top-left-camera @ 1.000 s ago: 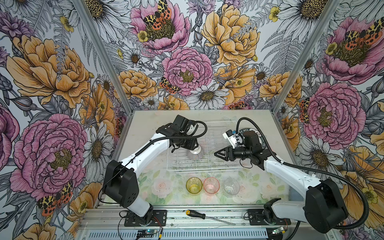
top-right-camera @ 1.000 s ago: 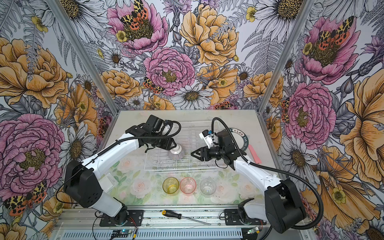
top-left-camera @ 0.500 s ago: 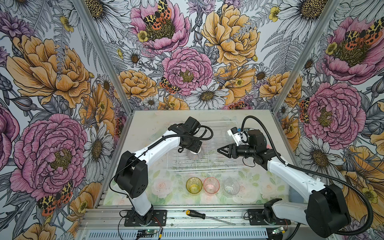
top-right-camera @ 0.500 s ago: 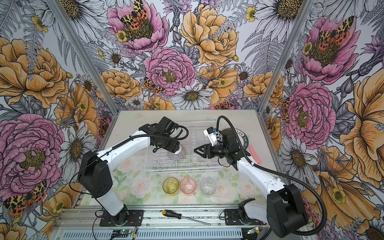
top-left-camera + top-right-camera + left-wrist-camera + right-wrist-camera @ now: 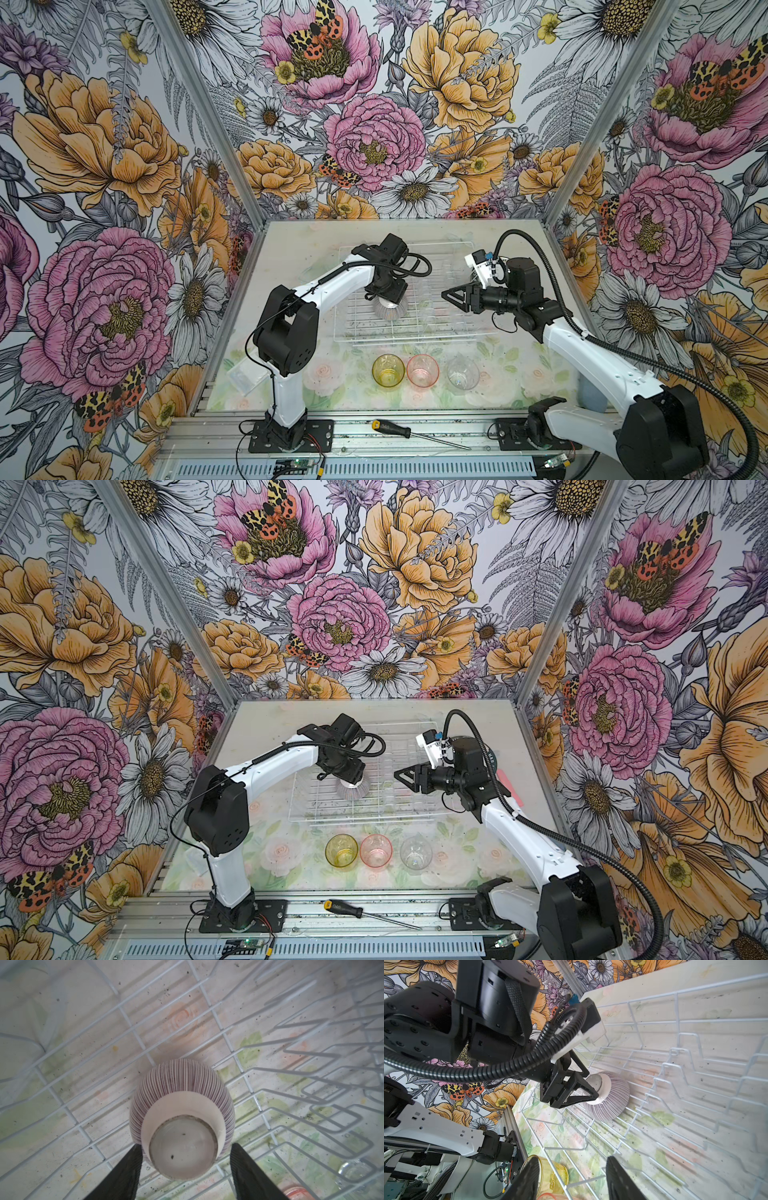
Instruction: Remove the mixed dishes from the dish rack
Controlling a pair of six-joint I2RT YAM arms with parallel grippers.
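The ribbed greyish-purple bowl sits upside down, white foot up, on the grid base of the white wire dish rack. My left gripper points down over it. Its jaws straddle the foot, open, with a gap on one side. My right gripper hovers open and empty above the rack's right half. Yellow, pink and clear tumblers stand in a row in front of the rack.
A screwdriver lies on the front metal rail. A clear plastic box sits at the table's front left corner. Upright divider prongs fill the rack's right half. Floral walls close in three sides.
The left arm's elbow has swung inward and its wrist has turned above the bowl, which stays in place. The right gripper has drifted slightly right and back.
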